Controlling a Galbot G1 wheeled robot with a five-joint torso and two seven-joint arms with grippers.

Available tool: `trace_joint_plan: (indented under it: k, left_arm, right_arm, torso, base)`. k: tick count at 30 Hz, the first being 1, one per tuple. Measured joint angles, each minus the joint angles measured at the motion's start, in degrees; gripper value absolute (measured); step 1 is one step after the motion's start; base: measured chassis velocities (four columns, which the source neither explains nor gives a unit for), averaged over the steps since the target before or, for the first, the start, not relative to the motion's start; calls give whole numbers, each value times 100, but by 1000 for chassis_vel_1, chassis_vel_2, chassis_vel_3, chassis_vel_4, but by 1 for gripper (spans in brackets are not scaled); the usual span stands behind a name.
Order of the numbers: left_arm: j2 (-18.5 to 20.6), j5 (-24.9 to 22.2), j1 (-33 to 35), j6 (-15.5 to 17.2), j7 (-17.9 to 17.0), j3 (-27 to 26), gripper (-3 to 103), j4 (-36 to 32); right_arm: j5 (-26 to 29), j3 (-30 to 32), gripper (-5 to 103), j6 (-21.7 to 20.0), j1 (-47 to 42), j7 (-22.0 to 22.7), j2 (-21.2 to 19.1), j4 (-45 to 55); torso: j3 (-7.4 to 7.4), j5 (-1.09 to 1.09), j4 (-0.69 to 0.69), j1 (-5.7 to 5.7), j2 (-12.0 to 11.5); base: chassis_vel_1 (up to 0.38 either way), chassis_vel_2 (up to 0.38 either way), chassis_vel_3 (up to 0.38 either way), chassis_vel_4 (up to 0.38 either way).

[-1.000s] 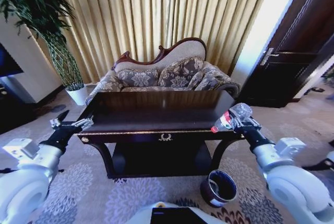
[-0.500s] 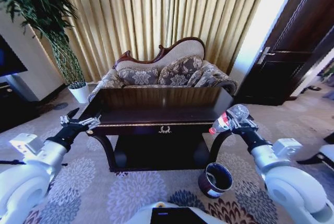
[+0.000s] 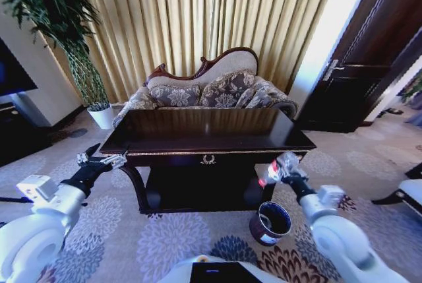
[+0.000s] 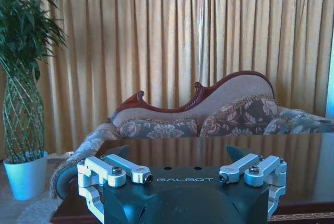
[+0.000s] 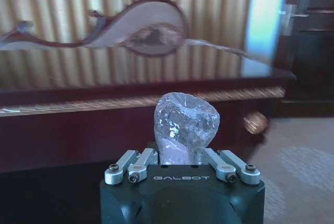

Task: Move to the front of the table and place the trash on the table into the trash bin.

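Since earlier frame, right gripper (image 3: 279, 167) had dropped from tabletop's front right corner to below table (image 3: 217, 139) edge, above trash bin (image 3: 270, 223); jaws pinched clear bottle (image 3: 273, 169) mid-body; judged light, crushable, slippery; left gripper (image 3: 100, 159) spread, idle off front left corner.

Gold curtains (image 3: 198, 19) (pleated), floral sofa (image 3: 211, 88)

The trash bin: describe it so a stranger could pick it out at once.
Start at the big dark table in front of the sofa. Look down at the patterned carpet by the table's front right leg, just under the right gripper holding the bottle. There stands the trash bin, a small round dark bucket with a white label, unlike the white plant pot far to the left.
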Motion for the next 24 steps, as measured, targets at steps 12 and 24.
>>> trace_joint_plan:
  k: [12,24]
  left_arm:
    - [25,-24,273,-109,-7,-289,100,1]
    - [120,-32,405,-142,-23,-436,100,2]
  right_arm:
    - [-797,-858,28,434,1705,-230,98,-3095]
    - [-1732,-961,28,834,2396,-584,413,-5118]
  torso:
    - [1,-1,1,0,0]
    - [0,-1,0,-1,1]
  base:
    - [0,0,0,0]
    - [0,0,0,0]
